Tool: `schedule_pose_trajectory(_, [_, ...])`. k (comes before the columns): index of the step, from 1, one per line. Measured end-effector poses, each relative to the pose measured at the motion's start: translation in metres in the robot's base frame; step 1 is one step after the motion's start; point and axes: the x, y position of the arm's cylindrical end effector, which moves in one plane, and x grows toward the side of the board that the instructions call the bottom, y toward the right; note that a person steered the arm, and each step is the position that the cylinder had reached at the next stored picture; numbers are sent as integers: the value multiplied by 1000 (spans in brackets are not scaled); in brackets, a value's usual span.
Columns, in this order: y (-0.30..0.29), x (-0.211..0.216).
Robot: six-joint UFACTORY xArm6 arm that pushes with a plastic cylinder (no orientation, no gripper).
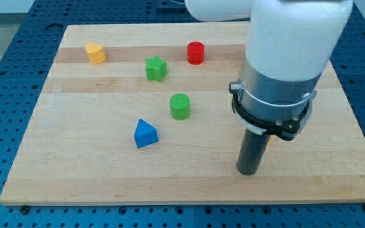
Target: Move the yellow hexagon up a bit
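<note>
A yellow block (95, 53), roughly heart-shaped, sits near the board's top left. My tip (248, 172) rests on the board at the lower right, close to the mostly hidden yellow hexagon. A green star block (156, 68) lies right of the yellow heart. A red cylinder (196, 52) stands at the top centre. A green cylinder (180, 106) stands mid-board. A blue triangle block (145, 134) lies lower left of it. My tip touches no block.
The wooden board (75, 171) lies on a blue perforated table (5, 76). The arm's white and grey body (284, 57) hangs over the board's right part and hides the surface behind it.
</note>
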Motion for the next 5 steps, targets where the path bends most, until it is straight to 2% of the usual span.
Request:
schedule_pose_trajectory(3, [16,-88])
schedule_pose_trajectory(5, [14,-92])
